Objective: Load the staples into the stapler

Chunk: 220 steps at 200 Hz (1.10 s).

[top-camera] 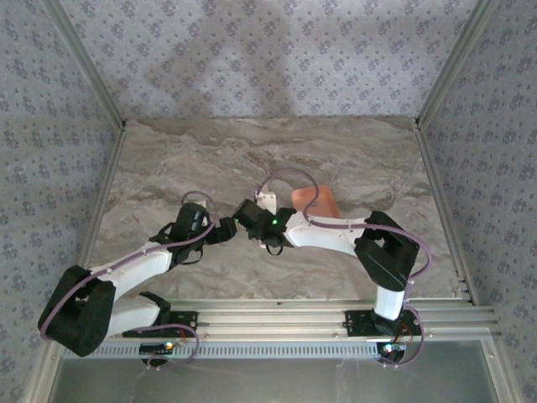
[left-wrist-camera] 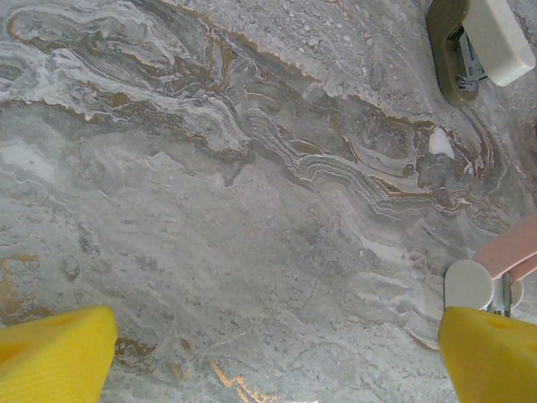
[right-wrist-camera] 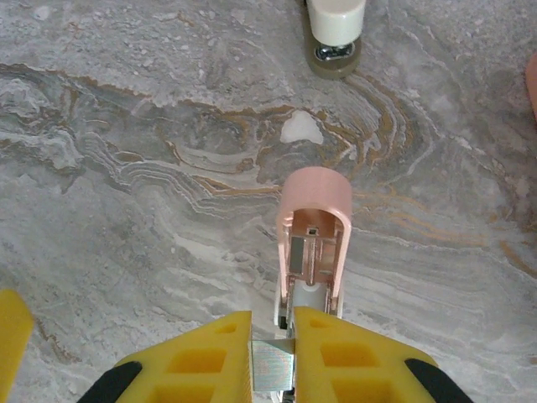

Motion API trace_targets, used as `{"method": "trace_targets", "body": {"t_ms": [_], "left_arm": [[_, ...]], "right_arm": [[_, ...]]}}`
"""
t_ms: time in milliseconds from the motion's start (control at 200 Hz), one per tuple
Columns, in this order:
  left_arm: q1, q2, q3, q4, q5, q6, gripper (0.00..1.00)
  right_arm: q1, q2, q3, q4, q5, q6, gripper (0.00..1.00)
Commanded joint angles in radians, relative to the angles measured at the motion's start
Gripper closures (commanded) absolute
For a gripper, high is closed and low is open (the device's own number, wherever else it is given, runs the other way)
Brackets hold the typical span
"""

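Right wrist view settles most of it: the right gripper (right-wrist-camera: 273, 336) has its yellow fingers closed on a small grey ridged block, which I judge to be the staples (right-wrist-camera: 272, 374). Directly ahead of the fingertips lies the stapler (right-wrist-camera: 312, 243), with its pink cover swung up and the thin metal rail bare beneath it. Its long axis runs straight away from the jaws, in line with the block, so the open channel lies just beyond the staples (a forward slide along that line looks like the move to come). Whether the fingertips also touch the stapler's near end I cannot tell.

From the left wrist, the left gripper (left-wrist-camera: 277, 336) stands wide over bare marbled table (left-wrist-camera: 210, 210), holding nothing. The stapler (left-wrist-camera: 508, 256) shows at the right edge, its white rounded end just beside that gripper's right finger, so the left arm is near enough to steady it. The right arm is the one lined up with the rail.

Farther off sits a cream-and-olive object (right-wrist-camera: 336, 25), well apart from the stapler. In the top view a salmon tray (top-camera: 323, 201) lies behind the right arm.
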Motion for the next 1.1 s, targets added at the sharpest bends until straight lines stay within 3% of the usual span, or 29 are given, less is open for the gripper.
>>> {"method": "trace_targets", "body": {"t_ms": [0,715,1094], "left_arm": [[0.007,0.000,0.028,0.021,0.007,0.025,0.02],[0.008,-0.022,0.034,0.010,0.014,0.042,0.02],[0.008,-0.024,0.029,0.015,0.020,0.042,0.02]], "right_arm": [[0.008,0.014,-0.019,-0.018,0.036,0.052,0.83],[0.015,0.036,-0.057,-0.001,0.009,0.082,0.84],[0.037,-0.019,-0.060,0.001,0.056,0.064,0.84]]}}
